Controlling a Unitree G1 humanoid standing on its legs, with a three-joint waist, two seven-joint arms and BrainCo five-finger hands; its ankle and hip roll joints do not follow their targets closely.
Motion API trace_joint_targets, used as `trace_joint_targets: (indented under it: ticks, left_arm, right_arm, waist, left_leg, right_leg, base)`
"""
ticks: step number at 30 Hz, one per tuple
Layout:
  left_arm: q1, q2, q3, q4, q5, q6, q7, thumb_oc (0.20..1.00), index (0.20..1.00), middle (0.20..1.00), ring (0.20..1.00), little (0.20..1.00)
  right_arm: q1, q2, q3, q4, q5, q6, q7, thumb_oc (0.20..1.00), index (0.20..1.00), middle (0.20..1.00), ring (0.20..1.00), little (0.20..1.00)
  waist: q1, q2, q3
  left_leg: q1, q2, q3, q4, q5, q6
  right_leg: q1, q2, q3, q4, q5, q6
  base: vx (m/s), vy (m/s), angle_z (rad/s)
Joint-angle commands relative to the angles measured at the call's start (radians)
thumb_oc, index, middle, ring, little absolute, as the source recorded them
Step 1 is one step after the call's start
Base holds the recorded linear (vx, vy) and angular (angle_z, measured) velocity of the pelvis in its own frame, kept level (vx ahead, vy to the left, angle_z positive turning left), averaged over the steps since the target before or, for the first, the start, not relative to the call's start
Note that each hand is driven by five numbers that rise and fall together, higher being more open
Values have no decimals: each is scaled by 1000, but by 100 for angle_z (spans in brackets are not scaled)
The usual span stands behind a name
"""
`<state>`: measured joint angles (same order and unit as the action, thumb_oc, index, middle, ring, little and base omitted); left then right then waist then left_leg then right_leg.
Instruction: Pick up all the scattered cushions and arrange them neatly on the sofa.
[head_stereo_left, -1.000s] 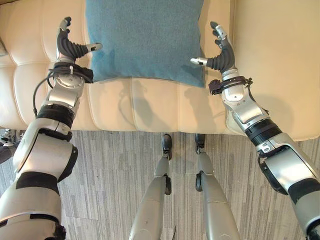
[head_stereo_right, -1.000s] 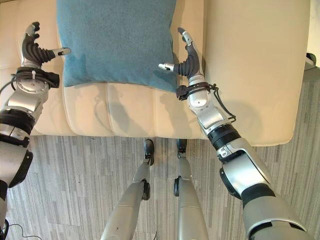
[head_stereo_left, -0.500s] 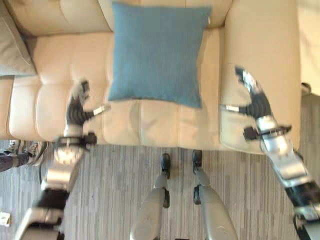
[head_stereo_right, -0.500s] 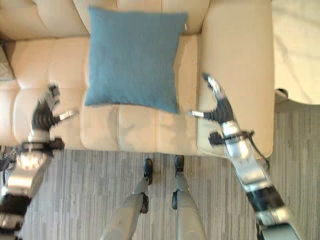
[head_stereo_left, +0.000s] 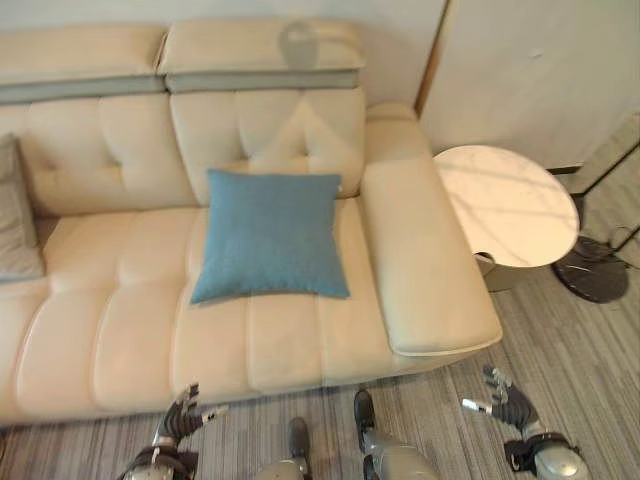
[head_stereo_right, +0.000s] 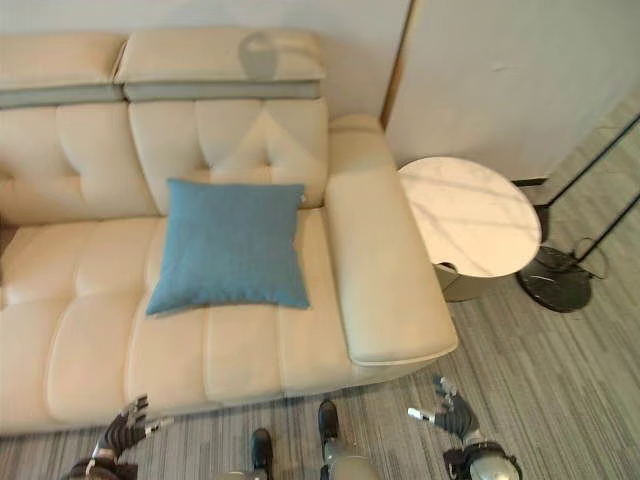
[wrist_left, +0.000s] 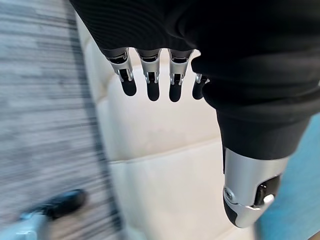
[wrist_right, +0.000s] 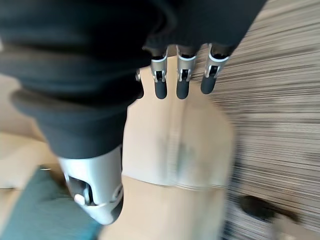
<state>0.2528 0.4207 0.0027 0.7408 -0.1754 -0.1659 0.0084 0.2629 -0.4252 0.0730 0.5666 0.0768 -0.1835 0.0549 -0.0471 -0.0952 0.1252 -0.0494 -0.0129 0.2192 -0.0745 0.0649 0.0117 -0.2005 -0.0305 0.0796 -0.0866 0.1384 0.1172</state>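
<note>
Blue cushion (head_stereo_left: 270, 236) centre frame, square, leaning against the cream sofa (head_stereo_left: 110, 330) backrest, lower edge forward, left hand (head_stereo_left: 181, 420) and right hand (head_stereo_left: 503, 405) empty, fingers spread, bottom edge

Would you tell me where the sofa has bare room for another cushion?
The seat between the blue cushion and the grey cushion is bare, as is the front strip below the blue one. The corner by the armrest is taken.
</note>
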Motion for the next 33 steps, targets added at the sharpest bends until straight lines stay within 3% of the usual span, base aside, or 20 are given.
trace_joint_targets:
  ticks: [1,3,4,5,6,7,9,10,11,14,15,16,17,19,20,21,23,25,33]
  left_arm:
    - [-38,49,47,-41,6,-36,33,1000,1000,1000,1000,1000]
    - [-56,64,32,-54,4,-38,31,1000,1000,1000,1000,1000]
    - [-56,64,32,-54,4,-38,31,1000,1000,1000,1000,1000]
    - [-67,66,26,-55,-3,-35,34,1000,1000,1000,1000,1000]
    - [-68,61,25,-62,-15,-35,37,1000,1000,1000,1000,1000]
    - [-71,57,23,-62,-14,-33,43,1000,1000,1000,1000,1000]
    - [-88,45,6,-66,-23,-38,43,1000,1000,1000,1000,1000]
    - [-99,41,-2,-62,-20,-37,53,1000,1000,1000,1000,1000]
    - [-108,30,-19,-66,-17,-41,54,1000,1000,1000,1000,1000]
    - [-128,16,-33,-73,-12,-43,66,1000,1000,1000,1000,1000]
    - [-131,9,-38,-82,-15,-44,62,1000,1000,1000,1000,1000]
    - [-129,1,-42,-92,-11,-46,59,1000,1000,1000,1000,1000]
    - [-129,1,-42,-92,-11,-46,59,1000,1000,1000,1000,1000]
    - [-121,-1,-38,-105,-17,-48,51,1000,1000,1000,1000,1000]
    - [-121,-1,-38,-105,-17,-48,51,1000,1000,1000,1000,1000]
    - [-115,-12,-34,-101,-19,-49,47,1000,1000,1000,1000,1000]
    - [-114,-17,-33,-97,-16,-47,47,1000,1000,1000,1000,1000]
    - [-111,-19,-42,-84,7,-39,44,1000,1000,1000,1000,1000]
    - [-92,-13,-36,-85,23,-28,34,1000,1000,1000,1000,1000]
  right_arm:
    - [-57,-18,9,-37,1,-9,-20,1000,1000,1000,1000,1000]
    - [-51,-8,13,-30,24,-10,-18,1000,1000,1000,1000,1000]
    - [-51,-7,13,-30,24,-10,-18,1000,1000,1000,1000,1000]
    - [-54,3,10,-22,32,-8,-25,1000,1000,1000,1000,1000]
    - [-55,7,13,-24,27,-4,-30,1000,1000,1000,1000,1000]
    - [-57,10,9,-25,26,-4,-36,1000,1000,1000,1000,1000]
    - [-70,16,11,-35,43,-4,-47,1000,1000,1000,1000,1000]
    - [-86,12,19,-43,48,-1,-55,1000,1000,1000,1000,1000]
    - [-97,0,20,-55,50,-7,-65,1000,1000,1000,1000,1000]
    - [-119,-23,20,-51,43,-3,-82,1000,1000,1000,1000,1000]
    - [-125,-30,20,-56,41,-2,-82,1000,1000,1000,1000,1000]
    - [-126,-38,18,-77,42,-5,-86,1000,1000,1000,1000,1000]
    - [-126,-38,18,-77,42,-4,-86,1000,1000,1000,1000,1000]
    - [-118,-41,18,-95,49,-3,-82,1000,1000,1000,1000,1000]
    - [-119,-41,18,-95,49,-3,-82,1000,1000,1000,1000,1000]
    - [-111,-37,16,-99,49,-7,-75,1000,1000,1000,1000,1000]
    - [-108,-35,13,-100,48,-7,-72,1000,1000,1000,1000,1000]
    - [-90,-25,4,-91,42,0,-68,1000,1000,1000,1000,1000]
    - [-79,-9,-7,-50,42,14,-72,1000,1000,1000,1000,1000]
  waist:
    - [-1,12,31]
    - [10,32,44]
    - [10,32,42]
    - [23,46,28]
    - [35,49,27]
    - [43,43,17]
    - [65,31,10]
    - [72,35,13]
    - [73,49,4]
    - [70,64,24]
    - [67,66,30]
    - [46,51,41]
    - [46,52,39]
    - [32,31,39]
    - [31,31,37]
    - [21,28,23]
    - [15,32,13]
    - [-2,45,-32]
    - [1,40,-63]
  left_leg:
    - [-29,14,-99,22,-58,-11]
    - [-54,37,-107,35,-28,-9]
    - [-57,37,-107,35,-27,-9]
    - [-71,52,-117,24,-3,-16]
    - [-79,59,-121,20,15,-19]
    - [-92,58,-125,19,24,-25]
    - [-136,59,-138,20,54,-46]
    - [-188,71,-137,17,101,-75]
    - [-233,76,-135,-3,136,-107]
    - [-272,81,-130,0,164,-137]
    - [-272,74,-130,13,143,-130]
    - [-255,58,-113,108,71,-100]
    - [-259,59,-113,110,71,-100]
    - [-218,42,-112,200,-33,-80]
    - [-221,42,-112,202,-32,-80]
    - [-149,35,-121,204,-92,-74]
    - [-106,36,-123,191,-102,-74]
    - [-39,32,-121,87,-73,-74]
    - [36,21,-118,4,-67,-65]
  right_leg:
    - [-9,-21,-46,198,-33,70]
    - [12,-13,-57,365,-110,48]
    - [9,-13,-57,365,-108,48]
    - [43,-23,-70,458,-138,34]
    - [57,-32,-80,515,-128,31]
    - [91,-35,-81,475,-136,29]
    - [185,-17,-111,336,-263,-2]
    - [191,9,-99,249,-282,-17]
    - [198,33,-99,145,-283,-39]
    - [190,39,-126,110,-257,-43]
    - [178,32,-136,103,-247,-43]
    - [158,1,-167,92,-211,-34]
    - [155,2,-167,92,-209,-34]
    - [133,-29,-177,92,-174,-34]
    - [131,-28,-178,91,-173,-34]
    - [129,-36,-186,77,-164,-35]
    - [131,-34,-191,71,-161,-34]
    - [144,-19,-208,59,-158,-32]
    - [187,-18,-204,47,-150,-21]
  base:
    - [-354,-40,-65]
    - [-286,-37,-27]
    - [-316,-82,12]
    - [-268,-119,35]
    - [-328,-178,39]
    - [-213,-176,19]
    - [-265,-228,-2]
    - [-414,-275,7]
    - [-392,-227,32]
    - [-246,-85,50]
    - [-482,-38,38]
    - [-349,-11,16]
    - [-327,-18,22]
    - [-180,-11,49]
    - [-131,1,33]
    - [-52,8,11]
    - [-9,33,12]
    - [53,57,20]
    - [23,43,7]
